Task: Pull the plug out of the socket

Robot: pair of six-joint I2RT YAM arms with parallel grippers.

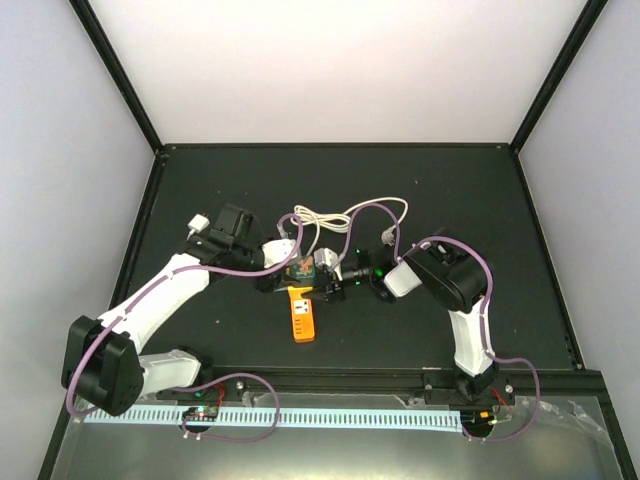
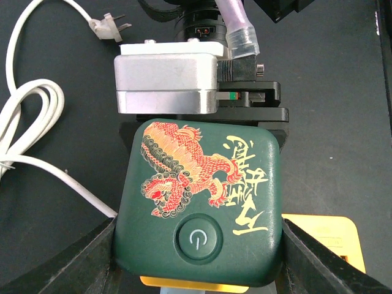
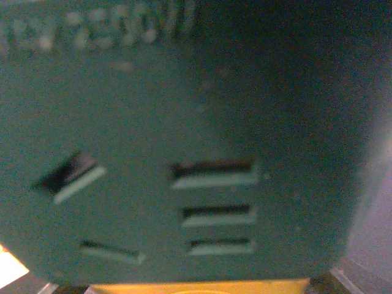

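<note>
The orange socket [image 1: 302,318] lies on the black mat, and a dark green cube [image 1: 303,268] with a red dragon print sits over its far end. In the left wrist view my left gripper [image 2: 197,257] is shut on this cube [image 2: 202,202], a black finger pressed to each side, with the socket [image 2: 324,236] showing below. The white plug [image 2: 110,26], two prongs bare, lies loose on the mat at the end of its cream cord [image 2: 37,116]. My right gripper [image 1: 335,280] faces the cube from the right. Its view is filled by the cube's slotted face [image 3: 184,122], and its fingers are hidden.
The cord [image 1: 335,215] loops on the mat behind the cube, with the plug [image 1: 388,237] at its right end. One run of the cord passes under the cube. The silver camera block [image 2: 165,82] of the right wrist hangs just beyond the cube. Black frame rails border the mat.
</note>
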